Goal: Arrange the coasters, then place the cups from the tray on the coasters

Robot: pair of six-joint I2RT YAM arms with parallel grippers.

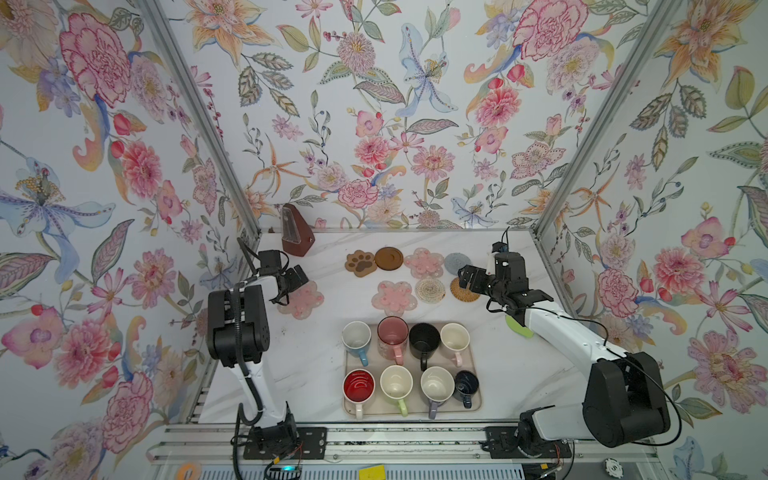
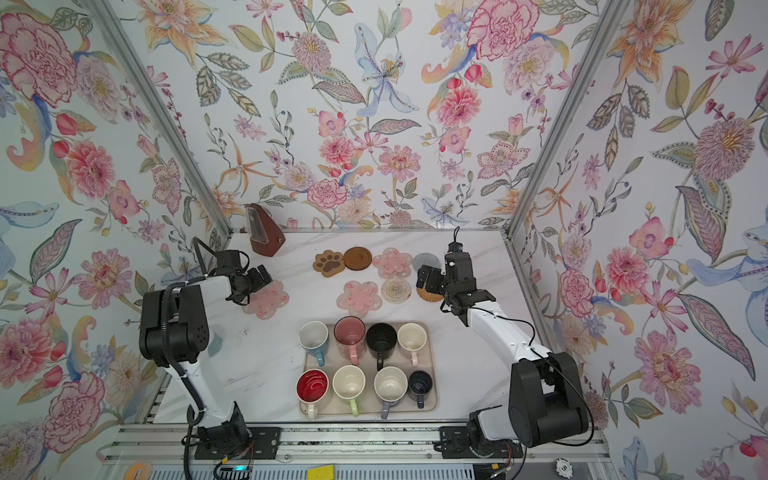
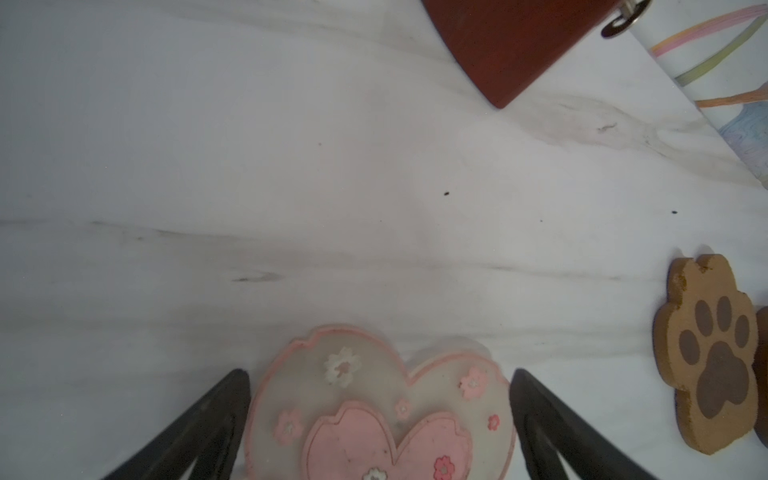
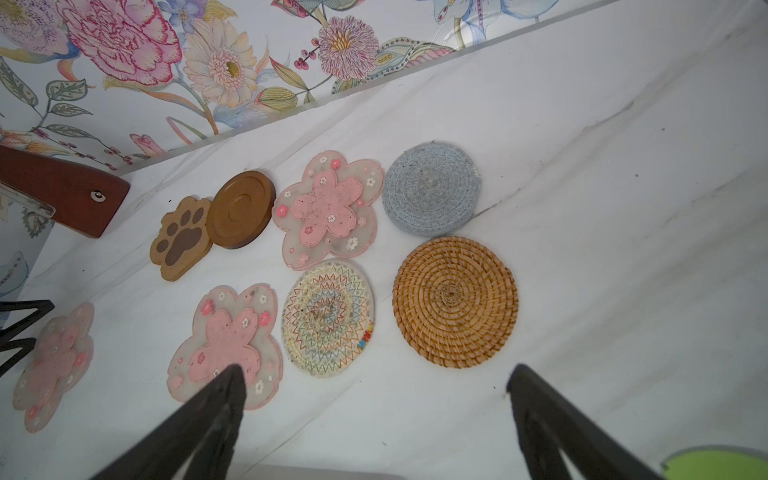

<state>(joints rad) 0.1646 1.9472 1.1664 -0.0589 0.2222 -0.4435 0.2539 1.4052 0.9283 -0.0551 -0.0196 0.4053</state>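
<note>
Left end effector (image 3: 378, 374) hangs wide open over a lone pink flower coaster (image 3: 374, 419), straddling it without pinching it. Right end effector (image 4: 374, 372) is spread wide too, empty, near the tan woven coaster (image 4: 455, 301). Other six coasters (image 4: 328, 205) sit close by in two rows at the back of the counter (image 1: 316, 374). All eight cups (image 1: 424, 338) sit on the tray (image 1: 417, 405) up front. Brown metronome (image 1: 296, 230) in the far left corner.

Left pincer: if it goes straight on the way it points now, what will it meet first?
Probably the pink flower coaster, lying between the open left pincer's tips; its height above the coaster is unclear.
</note>
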